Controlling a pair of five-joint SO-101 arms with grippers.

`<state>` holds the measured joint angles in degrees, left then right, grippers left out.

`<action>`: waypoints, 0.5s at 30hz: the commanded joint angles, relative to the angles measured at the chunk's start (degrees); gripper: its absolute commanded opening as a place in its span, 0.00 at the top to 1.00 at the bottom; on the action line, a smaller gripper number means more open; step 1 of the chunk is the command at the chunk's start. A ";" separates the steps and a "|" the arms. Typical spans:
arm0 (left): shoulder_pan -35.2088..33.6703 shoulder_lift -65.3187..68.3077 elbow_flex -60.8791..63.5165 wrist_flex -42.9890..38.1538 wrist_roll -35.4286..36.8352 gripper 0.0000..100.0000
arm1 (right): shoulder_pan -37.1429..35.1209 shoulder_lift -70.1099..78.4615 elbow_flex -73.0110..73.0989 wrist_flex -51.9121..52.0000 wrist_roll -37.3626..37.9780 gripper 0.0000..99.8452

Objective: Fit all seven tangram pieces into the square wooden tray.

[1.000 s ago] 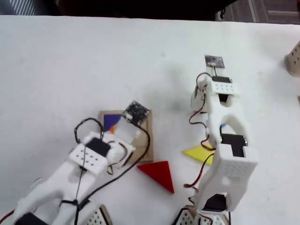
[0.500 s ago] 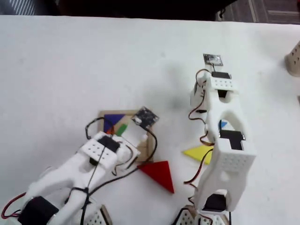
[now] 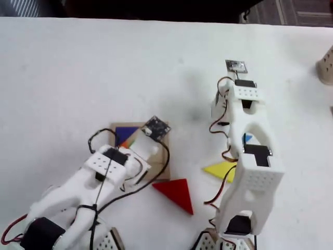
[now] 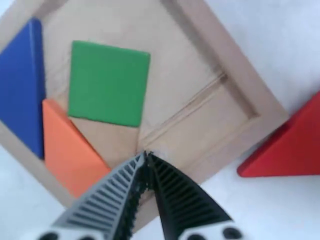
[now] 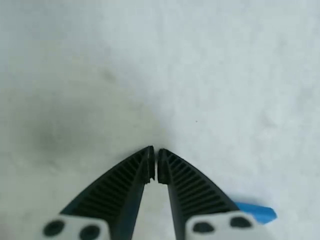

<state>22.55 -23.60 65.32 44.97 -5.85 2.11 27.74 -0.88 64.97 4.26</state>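
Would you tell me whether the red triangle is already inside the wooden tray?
No, the red triangle lies on the white surface outside the tray, beyond its rim.

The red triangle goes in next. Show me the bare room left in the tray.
Bare wood runs from the green square to the tray rim facing the red triangle. The opposite side is crowded: blue piece, orange triangle and green square sit together. The left gripper, shut, hangs over the bare part's edge.
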 commanded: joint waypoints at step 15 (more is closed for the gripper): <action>-0.31 -16.40 3.78 -4.66 -0.26 0.98 | -0.13 -0.75 -2.46 0.48 0.88 0.98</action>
<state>22.46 -36.88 69.27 42.15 -6.02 2.11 27.74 -0.88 64.97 4.26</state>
